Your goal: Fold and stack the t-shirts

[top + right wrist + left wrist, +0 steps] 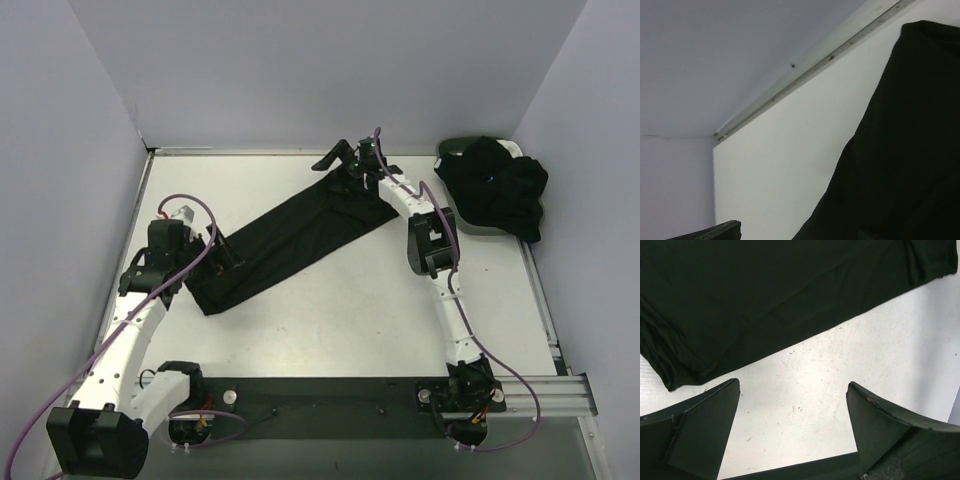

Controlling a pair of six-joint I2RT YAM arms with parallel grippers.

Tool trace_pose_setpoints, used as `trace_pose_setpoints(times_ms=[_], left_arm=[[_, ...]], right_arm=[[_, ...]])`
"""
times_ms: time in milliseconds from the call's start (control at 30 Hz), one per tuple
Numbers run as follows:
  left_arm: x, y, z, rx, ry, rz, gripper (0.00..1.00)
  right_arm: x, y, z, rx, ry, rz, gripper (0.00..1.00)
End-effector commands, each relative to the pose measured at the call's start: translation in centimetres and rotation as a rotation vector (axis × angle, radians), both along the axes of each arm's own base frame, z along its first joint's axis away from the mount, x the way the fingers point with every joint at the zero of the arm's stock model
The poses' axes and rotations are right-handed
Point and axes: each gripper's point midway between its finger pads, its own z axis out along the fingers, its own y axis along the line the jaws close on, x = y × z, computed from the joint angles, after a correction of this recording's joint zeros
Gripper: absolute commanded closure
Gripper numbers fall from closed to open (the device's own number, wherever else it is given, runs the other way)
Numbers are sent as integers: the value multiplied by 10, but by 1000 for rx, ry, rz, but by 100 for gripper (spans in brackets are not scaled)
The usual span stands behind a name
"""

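A black t-shirt (290,240) lies on the white table as a long folded strip, running from near left to far middle. My left gripper (226,258) is open at its near-left end; in the left wrist view (792,385) bare table shows between the fingers and the shirt (765,290) lies just beyond them. My right gripper (342,160) is at the strip's far end with its jaws wide apart. In the right wrist view the shirt (910,150) covers the right finger. More black t-shirts (500,185) are heaped at the far right. A bit of white cloth shows at the back of the heap; no lettering is in view.
A dark oval basket (450,150) stands at the far right under the heap. Grey walls close in the table on the left, back and right. A metal rail (540,395) runs along the near right edge beside the arm bases.
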Motion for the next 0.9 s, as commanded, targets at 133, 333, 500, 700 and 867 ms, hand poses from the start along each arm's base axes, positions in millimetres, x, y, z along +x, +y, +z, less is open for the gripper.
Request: trace_pose_setpoints(times_ms=[133, 333, 500, 700, 867], left_arm=[[15, 4, -12, 34, -22, 7, 3], [14, 33, -36, 183, 67, 133, 3], [10, 41, -55, 254, 176, 222, 2], [17, 31, -64, 277, 178, 236, 3], [21, 22, -84, 286, 219, 236, 3]], right_arm=[[15, 31, 154, 299, -405, 136, 0], [-54, -21, 265, 153, -658, 106, 0], [-131, -38, 281, 85, -702, 125, 0], [-214, -47, 300, -13, -750, 150, 0], [-274, -46, 301, -55, -789, 201, 0]])
